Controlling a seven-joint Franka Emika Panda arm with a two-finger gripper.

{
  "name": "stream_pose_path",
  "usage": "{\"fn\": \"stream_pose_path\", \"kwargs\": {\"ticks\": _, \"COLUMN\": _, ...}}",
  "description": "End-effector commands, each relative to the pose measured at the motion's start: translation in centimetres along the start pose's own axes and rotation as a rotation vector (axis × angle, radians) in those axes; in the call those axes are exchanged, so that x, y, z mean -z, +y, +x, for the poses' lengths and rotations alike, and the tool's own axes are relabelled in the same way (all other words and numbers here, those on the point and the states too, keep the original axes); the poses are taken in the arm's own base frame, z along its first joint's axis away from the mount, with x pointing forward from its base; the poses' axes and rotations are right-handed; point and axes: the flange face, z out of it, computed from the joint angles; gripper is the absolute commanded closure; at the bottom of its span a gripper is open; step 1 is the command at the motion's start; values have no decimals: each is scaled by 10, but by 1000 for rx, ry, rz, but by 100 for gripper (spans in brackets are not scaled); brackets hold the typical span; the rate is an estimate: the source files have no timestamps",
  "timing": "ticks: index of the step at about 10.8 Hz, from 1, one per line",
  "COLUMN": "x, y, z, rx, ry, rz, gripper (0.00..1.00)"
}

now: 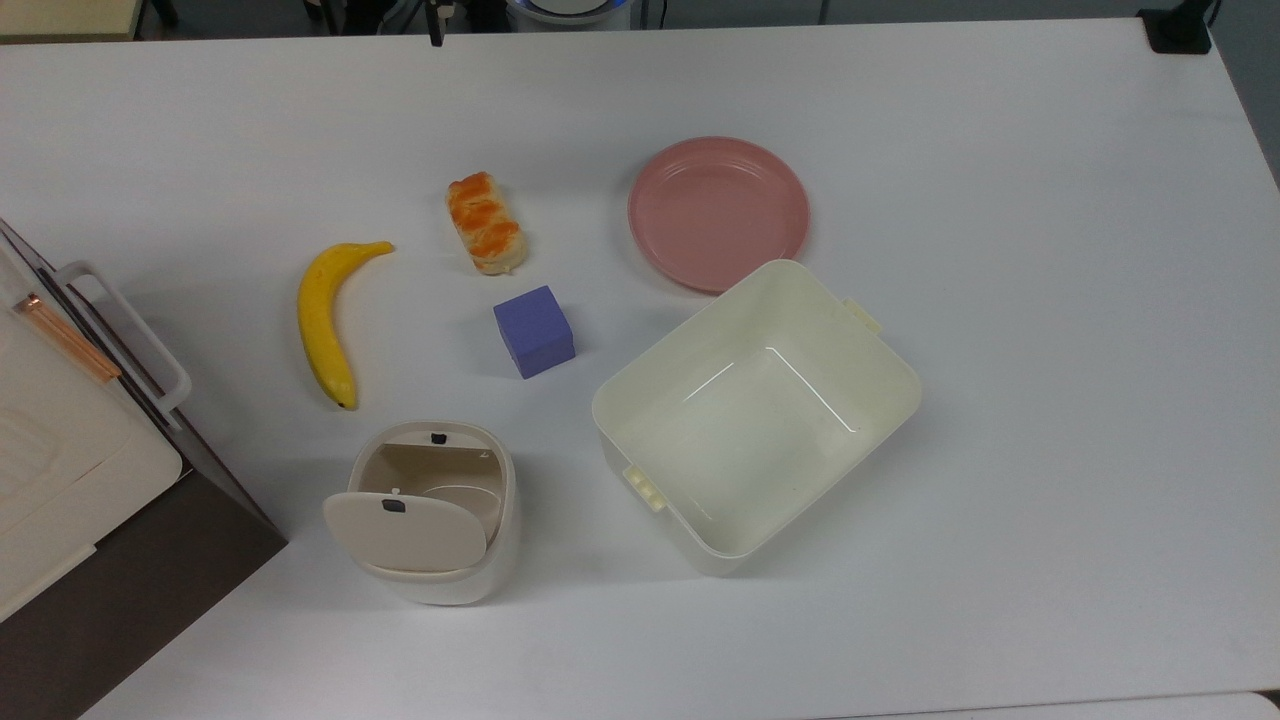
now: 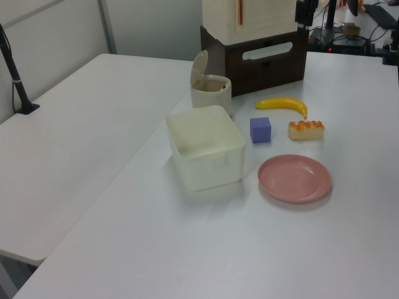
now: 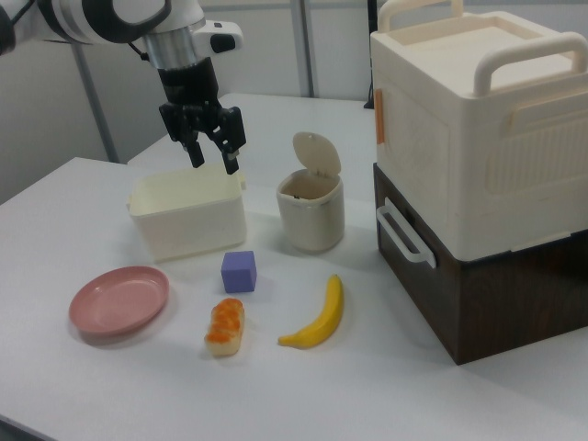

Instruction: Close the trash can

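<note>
Arm [image 3: 110, 18]: glossy white rounded shell segments joined by black bands. Wrist section black. Tool [image 3: 209, 156]: black, two dark fingers beneath a black body.

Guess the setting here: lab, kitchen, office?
Most likely a robotics lab bench: a Franka arm with its claw open above a white table laid out with props: open-lidded trash can, banana, purple cube.

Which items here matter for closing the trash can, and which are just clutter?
In play:
trash can, its lid standing open
gripper, jaws open, up at the table's edge, beyond the bread

Lying about:
banana
bread
purple cube
pink plate
cream tub
stacked boxes
</note>
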Motion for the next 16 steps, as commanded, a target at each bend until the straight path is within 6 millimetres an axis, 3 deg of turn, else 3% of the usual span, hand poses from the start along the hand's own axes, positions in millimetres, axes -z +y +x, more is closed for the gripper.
{"fn": "stream_pose_path", "kwargs": {"ticks": 1, "x": 3, "y": -4, "z": -1, "rx": 2, "ry": -3, "rz": 0, "gripper": 100}}
{"fn": "stream_pose_path", "kwargs": {"ticks": 6, "x": -5, "y": -8, "z": 7, "rx": 59, "ry": 23, "rz": -8, "gripper": 100}}
{"fn": "stream_pose_path", "kwargs": {"ticks": 7, "x": -4, "y": -8, "z": 19, "rx": 5, "ry": 111, "rz": -5, "gripper": 100}}
{"fn": "stream_pose_path", "kwargs": {"ticks": 9, "x": -32, "y": -10, "z": 57, "rx": -101, "ry": 239, "rz": -4, "gripper": 100}}
{"fn": "stream_pose_path", "kwargs": {"ticks": 12, "x": -69, "y": -13, "z": 98, "rx": -105, "ry": 320, "rz": 2, "gripper": 100}}
{"fn": "stream_pose_path", "kwargs": {"ticks": 14, "x": -81, "y": -24, "z": 121, "rx": -103, "ry": 427, "rz": 17, "gripper": 100}}
{"fn": "stream_pose_path", "kwargs": {"ticks": 16, "x": -79, "y": -31, "z": 138, "rx": -124, "ry": 508, "rz": 35, "gripper": 100}}
